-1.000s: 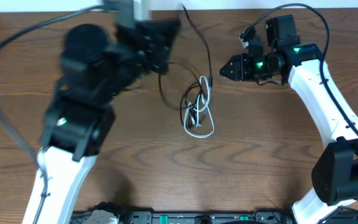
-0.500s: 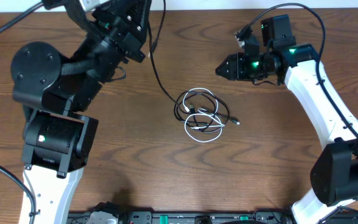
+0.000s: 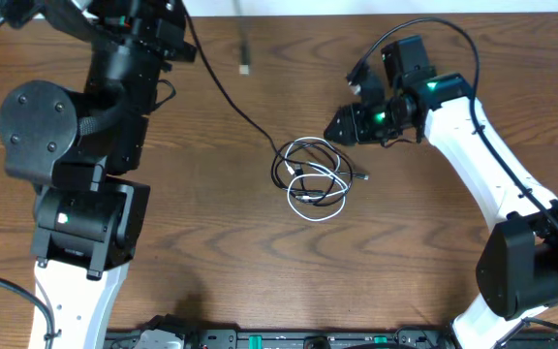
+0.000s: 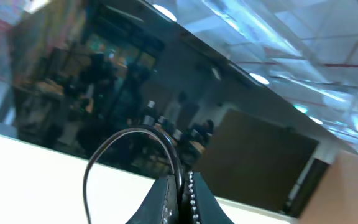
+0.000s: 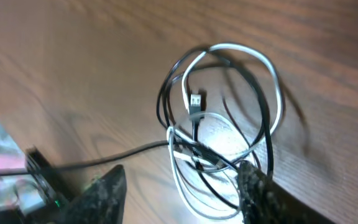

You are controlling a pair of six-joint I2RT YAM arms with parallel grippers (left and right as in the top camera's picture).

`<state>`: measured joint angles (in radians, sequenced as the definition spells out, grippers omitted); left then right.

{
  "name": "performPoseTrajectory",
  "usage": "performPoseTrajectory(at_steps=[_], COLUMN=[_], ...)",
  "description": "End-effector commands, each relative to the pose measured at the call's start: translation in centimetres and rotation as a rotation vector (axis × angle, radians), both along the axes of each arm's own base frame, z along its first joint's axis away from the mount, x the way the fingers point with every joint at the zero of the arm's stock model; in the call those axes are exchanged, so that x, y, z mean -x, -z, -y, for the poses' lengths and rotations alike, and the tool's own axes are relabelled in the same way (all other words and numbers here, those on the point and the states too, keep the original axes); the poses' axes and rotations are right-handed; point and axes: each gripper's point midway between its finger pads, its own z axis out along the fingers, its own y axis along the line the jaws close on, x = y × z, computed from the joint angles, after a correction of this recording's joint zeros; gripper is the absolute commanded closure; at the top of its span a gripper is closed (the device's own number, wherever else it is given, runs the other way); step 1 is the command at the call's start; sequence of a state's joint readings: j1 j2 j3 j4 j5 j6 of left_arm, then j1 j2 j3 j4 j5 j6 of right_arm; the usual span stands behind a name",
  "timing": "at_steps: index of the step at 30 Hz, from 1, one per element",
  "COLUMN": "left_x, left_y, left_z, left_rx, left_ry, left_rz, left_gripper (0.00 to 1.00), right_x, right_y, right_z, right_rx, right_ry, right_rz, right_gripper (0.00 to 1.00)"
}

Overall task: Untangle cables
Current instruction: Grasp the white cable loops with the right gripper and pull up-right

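Item: loose knot of thin black and white cables (image 3: 313, 179). Left gripper (image 4: 180, 179) clamped on one black strand (image 4: 132, 130); right gripper (image 5: 180, 173) agape, empty. I'd pinch white loop (image 5: 236, 46), draw apart slowly.

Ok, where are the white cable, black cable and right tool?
white cable (image 5: 238, 46): right wrist view, top of its loop.
black cable (image 3: 232, 104): overhead view, its long stretch.
right tool (image 3: 336, 130): overhead view, between its fingertips.

Even bright light, glare on table (image 5: 353, 81), L-wrist pic dim
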<state>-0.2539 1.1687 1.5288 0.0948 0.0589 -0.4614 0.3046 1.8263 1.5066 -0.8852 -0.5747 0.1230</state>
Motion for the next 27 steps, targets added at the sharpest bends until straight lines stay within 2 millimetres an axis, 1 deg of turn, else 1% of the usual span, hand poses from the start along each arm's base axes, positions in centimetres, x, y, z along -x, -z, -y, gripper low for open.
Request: performPoseTrajectory(at_steps=[1, 4, 9, 14, 16, 18, 19, 20, 22, 24, 26, 27], left_x=[0.6, 0.5, -0.2, -0.7, -1.0, -1.3, -1.4, -1.5, -1.7, -1.8, -1.8, -1.8], left_y=[-1.1, -0.8, 1.0, 3.2, 4.8, 7.1, 8.6, 10.1, 13.0, 15.8, 18.1, 19.5], left_z=[-1.7, -1.8, -1.7, -1.5, -1.5, -1.4, -1.4, -1.4, -1.5, -1.7, -2.0, -2.2], left_rx=[-0.014, -0.018, -0.038, -0.062, -0.080, -0.106, -0.121, -0.138, -0.167, -0.218, -0.259, -0.281], left_ry=[-0.078, -0.084, -0.083, -0.082, -0.081, -0.080, -0.079, -0.080, -0.083, -0.089, -0.092, -0.095], left_rz=[0.032, 0.019, -0.055, -0.142, -0.207, -0.300, -0.355, -0.412, -0.526, -0.624, -0.708, -0.760], left_gripper=[0.93, 0.93, 0.93, 0.92, 0.93, 0.92, 0.92, 0.93, 0.93, 0.92, 0.93, 0.93], right_x=[1.1, 2.6, 5.6, 6.4, 5.9, 5.0, 4.5, 4.0, 3.0, 1.8, 0.4, -0.3], right_y=[1.2, 2.5, 5.1, 7.9, 8.9, 9.2, 9.2, 8.9, 8.0, 6.0, 3.0, 1.0], right_z=[-0.5, -0.7, -1.2, -1.3, -1.0, -0.7, -0.8, -0.9, -1.1, -1.2, -1.1, -0.9], right_rx=[0.032, 0.050, 0.079, 0.147, 0.194, 0.221, 0.218, 0.210, 0.191, 0.163, 0.132, 0.111], right_ry=[-0.150, -0.225, -0.379, -0.401, -0.355, -0.300, -0.280, -0.257, -0.206, -0.167, -0.129, -0.109], right_rz=[0.057, 0.042, 0.019, 0.015, 0.003, 0.008, 0.017, 0.026, 0.040, 0.068, 0.106, 0.129], right_gripper=[0.43, 0.44, 0.44, 0.51, 0.71, 0.86, 0.93, 0.98, 0.99, 0.99, 0.99, 0.99])
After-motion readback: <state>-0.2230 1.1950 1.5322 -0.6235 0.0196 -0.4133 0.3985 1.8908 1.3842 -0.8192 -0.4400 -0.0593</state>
